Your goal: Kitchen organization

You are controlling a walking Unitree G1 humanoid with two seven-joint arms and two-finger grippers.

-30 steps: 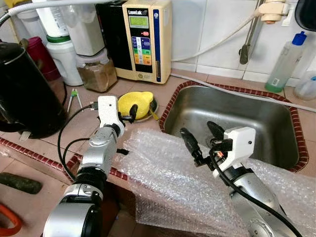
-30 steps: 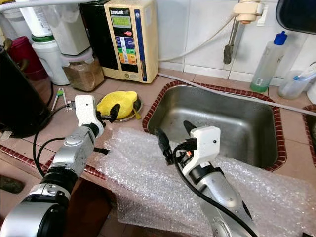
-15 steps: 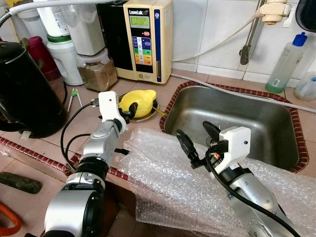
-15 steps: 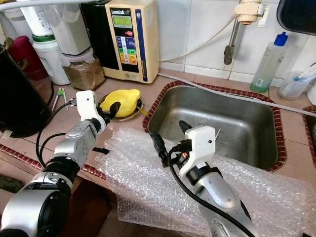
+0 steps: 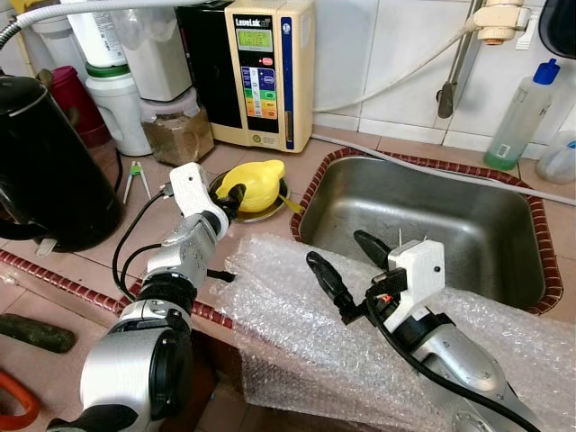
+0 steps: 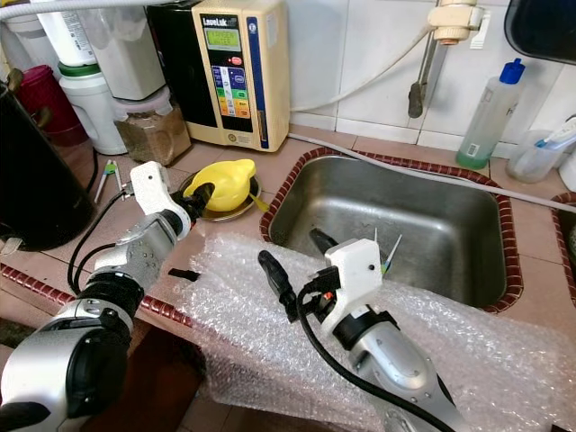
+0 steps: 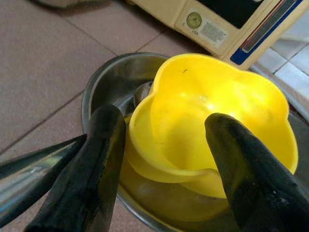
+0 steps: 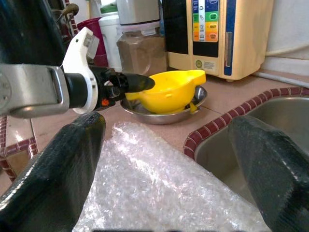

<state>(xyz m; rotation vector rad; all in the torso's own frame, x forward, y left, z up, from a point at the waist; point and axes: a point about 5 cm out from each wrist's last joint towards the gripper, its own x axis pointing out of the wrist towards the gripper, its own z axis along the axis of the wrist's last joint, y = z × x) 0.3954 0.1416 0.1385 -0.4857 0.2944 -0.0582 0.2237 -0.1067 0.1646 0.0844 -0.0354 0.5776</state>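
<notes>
- Left gripper (image 7: pixel 164 145): fingers spread either side of yellow bowl (image 5: pixel 255 184), tilted in steel dish (image 7: pixel 104 79) left of sink (image 5: pixel 468 211).
- Best closed squarely on the rim, then lifted straight up.
- Right gripper (image 5: pixel 346 270): spread wide, over bubble wrap (image 5: pixel 297 315).
- Since earlier: left gripper further in, bowl now tipped; right gripper shifted left.

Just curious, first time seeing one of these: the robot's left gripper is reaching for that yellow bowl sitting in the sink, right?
Not in the sink: the left eye view shows the yellow bowl in a metal dish on the counter beside the sink. The left gripper is indeed reaching for it.
</notes>
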